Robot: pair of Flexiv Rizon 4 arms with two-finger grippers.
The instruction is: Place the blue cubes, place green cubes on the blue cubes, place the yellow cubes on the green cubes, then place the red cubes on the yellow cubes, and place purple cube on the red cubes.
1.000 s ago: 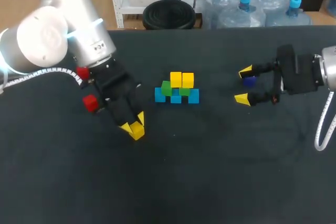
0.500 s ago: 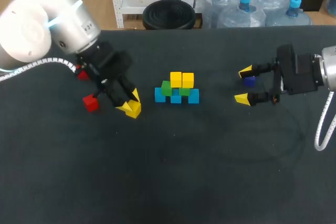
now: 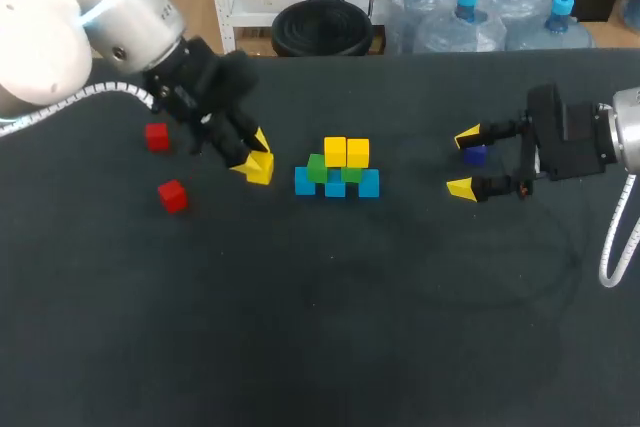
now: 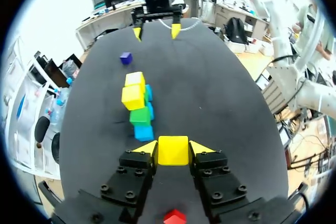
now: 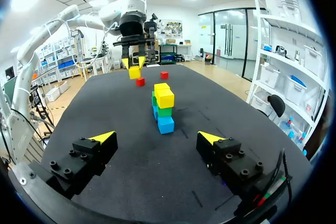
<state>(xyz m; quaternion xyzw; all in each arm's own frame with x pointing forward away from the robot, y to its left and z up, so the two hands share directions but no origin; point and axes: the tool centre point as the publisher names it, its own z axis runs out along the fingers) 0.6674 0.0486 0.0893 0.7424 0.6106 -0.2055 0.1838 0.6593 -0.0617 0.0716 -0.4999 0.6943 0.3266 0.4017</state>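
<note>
Looking down from overhead, my left gripper [image 3: 252, 155] clamps a yellow cube [image 3: 261, 170] just left of the stack [image 3: 337, 169]. Left wrist: that cube sits pinched between both fingers, purple cube [image 4: 125, 57] far ahead. Right wrist: my right gripper [image 5: 157, 138] hangs spread wide, facing the stack.

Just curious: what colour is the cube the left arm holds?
Yellow: a small yellow cube in the left end effector, clearest in the left wrist view.
</note>
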